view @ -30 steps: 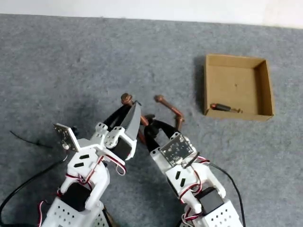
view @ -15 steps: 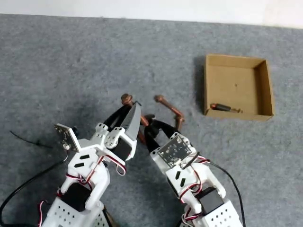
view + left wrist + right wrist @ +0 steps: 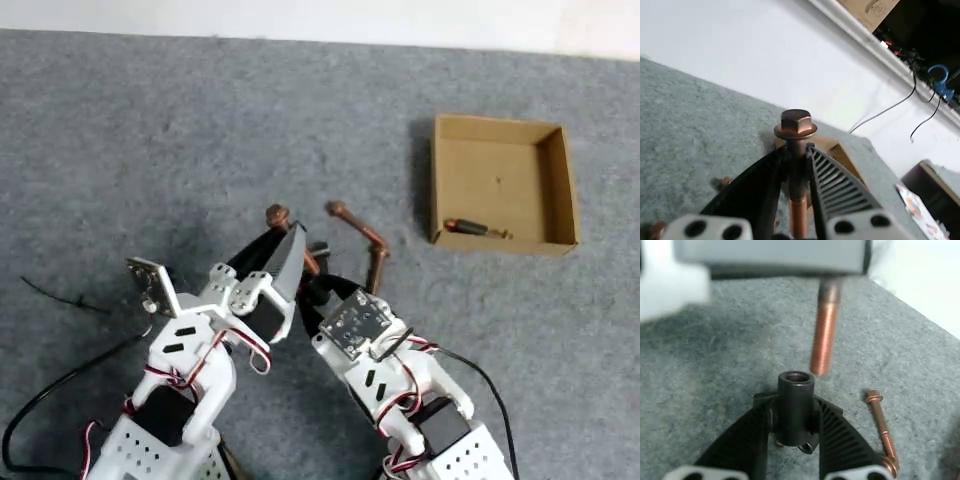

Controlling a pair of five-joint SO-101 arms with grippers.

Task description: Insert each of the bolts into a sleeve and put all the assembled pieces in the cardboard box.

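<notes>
Grey carpet [image 3: 150, 140] covers the table in the high view. A cardboard box [image 3: 556, 180] sits at the far right, well apart from the arms, with one assembled piece [image 3: 477, 228] lying along its near wall. The left claw [image 3: 280, 240] is clenched on a copper bolt [image 3: 277, 215], whose head sticks out past the fingertips. Just beside it, the right claw [image 3: 318, 280] points toward the same spot. Two loose bolts [image 3: 357, 225] lie on the carpet between the claws and the box, meeting end to end at an angle.

From the left wrist, the left claw [image 3: 796, 160] grips the bolt [image 3: 796, 145] by its shank. The hex head stands clear above the two ribbed fingers [image 3: 830, 175]. A corner of the box [image 3: 840, 152] shows beyond, and a white wall rises behind the carpet.

From the right wrist, the right claw [image 3: 796, 415] grasps a dark sleeve [image 3: 796, 400] upright, its open mouth facing up. The threaded end of the bolt [image 3: 824, 335] hangs down from the left claw overhead. Its tip is just beside the sleeve's rim and not inside the bore. Two loose bolts lie on the carpet near the right claw.
</notes>
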